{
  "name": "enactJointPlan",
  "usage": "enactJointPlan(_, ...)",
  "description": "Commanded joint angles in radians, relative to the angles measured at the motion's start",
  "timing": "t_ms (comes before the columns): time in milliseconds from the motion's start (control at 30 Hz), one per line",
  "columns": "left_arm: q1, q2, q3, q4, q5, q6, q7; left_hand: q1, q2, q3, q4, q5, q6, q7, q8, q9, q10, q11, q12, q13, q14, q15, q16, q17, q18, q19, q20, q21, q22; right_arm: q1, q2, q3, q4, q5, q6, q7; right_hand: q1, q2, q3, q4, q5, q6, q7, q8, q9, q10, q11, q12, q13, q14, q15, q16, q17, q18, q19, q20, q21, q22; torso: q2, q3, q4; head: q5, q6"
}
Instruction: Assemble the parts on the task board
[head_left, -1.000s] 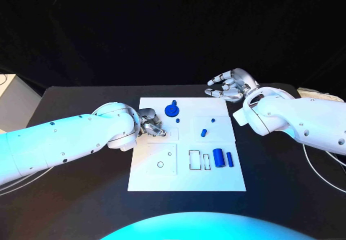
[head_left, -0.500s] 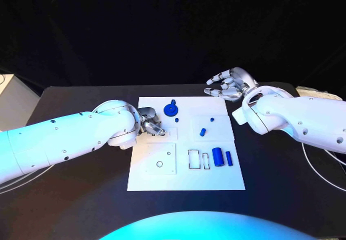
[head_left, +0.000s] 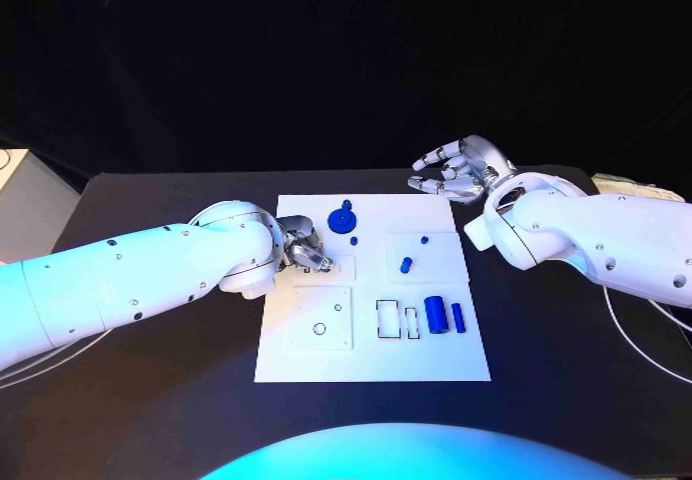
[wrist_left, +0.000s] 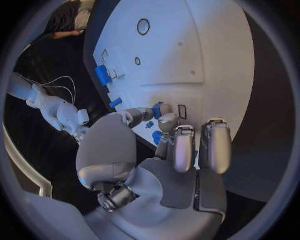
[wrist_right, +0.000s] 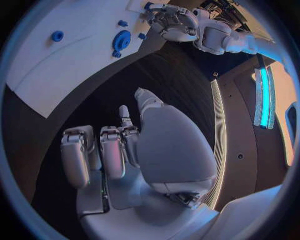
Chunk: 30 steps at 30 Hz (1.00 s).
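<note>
The white task board (head_left: 372, 355) lies mid-table. My left hand (head_left: 303, 248) hovers over its upper left part and pinches a small blue part (wrist_left: 157, 109) between thumb and a finger, close to a small rectangular slot (wrist_left: 182, 111). A blue gear-like disc (head_left: 343, 220) stands just right of that hand. A blue capsule (head_left: 407, 265), a small peg (head_left: 426, 240), a thick cylinder (head_left: 436, 309) and a thin rod (head_left: 459, 318) lie on the board's right half. My right hand (head_left: 454, 170) hangs beyond the board's upper right corner, fingers curled and holding nothing.
A ring outline (head_left: 320, 328) and a rectangular recess (head_left: 389, 318) mark the board's lower half. The black table (head_left: 159, 400) surrounds the board. In the right wrist view the disc (wrist_right: 120, 40) and my left hand (wrist_right: 172, 22) lie ahead.
</note>
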Motion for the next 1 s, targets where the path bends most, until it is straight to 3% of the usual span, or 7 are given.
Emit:
enactJointPlan(33,-0.006,0.007,-0.005,0.001,0.012,0.022,-0.002,-0.003,0.012,0.181,-0.188,-0.006,0.006,-0.005,-0.003,0.001,0.011,-0.003,0.005,0.004,0.100,-0.009,0.001,0.242,-0.021,0.009,-0.004,0.005,0.059,-0.001,0.000,0.000,0.000,-0.010,0.014,0.006,-0.005,0.000,0.004,0.000,0.006,-0.005,0.002,0.004,0.001,0.021,-0.008,-0.003,0.184,0.087,-0.002,-0.005,0.194,-0.008,0.093,-0.005,-0.006,0.243,0.000,-0.0003,-0.0002,0.000,0.001)
enactJointPlan(467,-0.006,0.016,-0.004,-0.006,0.011,0.021,0.001,-0.016,0.031,0.137,-0.169,-0.021,0.014,-0.012,-0.007,0.001,0.022,-0.008,0.005,0.009,0.101,-0.014,0.004,0.247,-0.022,0.012,-0.009,0.005,0.063,-0.001,0.002,0.000,-0.001,-0.010,0.017,0.006,-0.007,-0.001,0.006,0.000,0.006,-0.005,0.002,0.005,0.001,0.021,-0.008,-0.003,0.184,0.087,-0.002,-0.006,0.193,-0.008,0.093,-0.005,-0.006,0.243,0.000,0.0001,0.0007,-0.002,-0.001)
enactJointPlan(533,-0.006,0.017,-0.004,-0.008,0.011,0.021,0.002,-0.019,0.029,0.130,-0.167,-0.021,0.015,-0.013,-0.008,0.001,0.023,-0.008,0.006,0.011,0.101,-0.014,0.004,0.248,-0.023,0.013,-0.009,0.005,0.064,-0.001,0.002,0.000,-0.001,-0.010,0.015,0.004,-0.007,-0.001,0.006,0.000,0.006,-0.005,0.002,0.005,0.001,0.021,-0.008,-0.003,0.184,0.087,-0.002,-0.006,0.193,-0.008,0.093,-0.005,-0.006,0.243,0.000,0.0001,0.0004,0.000,0.003)
enactJointPlan(1000,-0.006,0.021,-0.004,-0.014,0.009,0.019,0.000,-0.051,0.005,0.060,-0.137,-0.021,0.020,-0.020,-0.017,-0.002,0.025,-0.013,0.004,0.013,0.101,-0.018,0.004,0.246,-0.023,0.014,-0.013,0.004,0.064,-0.001,0.001,0.000,-0.001,-0.012,0.009,-0.001,-0.008,-0.001,0.007,0.000,0.007,-0.005,0.002,0.005,0.001,0.021,-0.008,-0.002,0.185,0.087,-0.002,-0.006,0.192,-0.007,0.092,-0.005,-0.007,0.242,0.000,-0.0008,0.0001,-0.001,0.000)
